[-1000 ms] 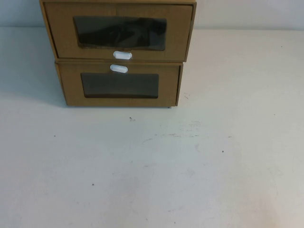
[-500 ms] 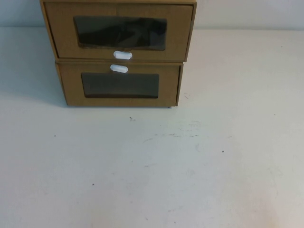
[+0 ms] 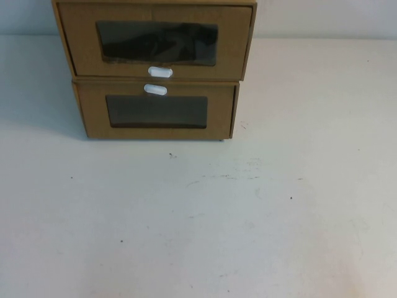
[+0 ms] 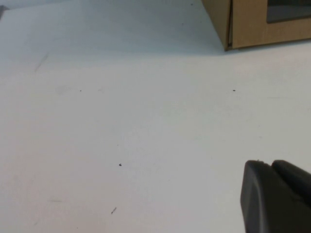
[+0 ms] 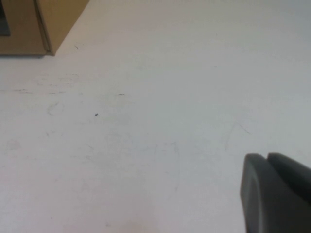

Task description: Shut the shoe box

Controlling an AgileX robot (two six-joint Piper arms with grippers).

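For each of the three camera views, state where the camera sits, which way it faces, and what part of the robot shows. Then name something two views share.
High view: raised on the robot's side, angled down at the table and two stacked boxes, the shoe box on top; no arm shows.
Left wrist view: low over the table, facing the lower box; only part of the left gripper shows.
Right wrist view: low, facing the same box; part of the right gripper shows.
Shared: both wrist views catch the lower box's corners.

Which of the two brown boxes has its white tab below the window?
The upper box, stacked on the lower box; the lower one's tab sits above its window.
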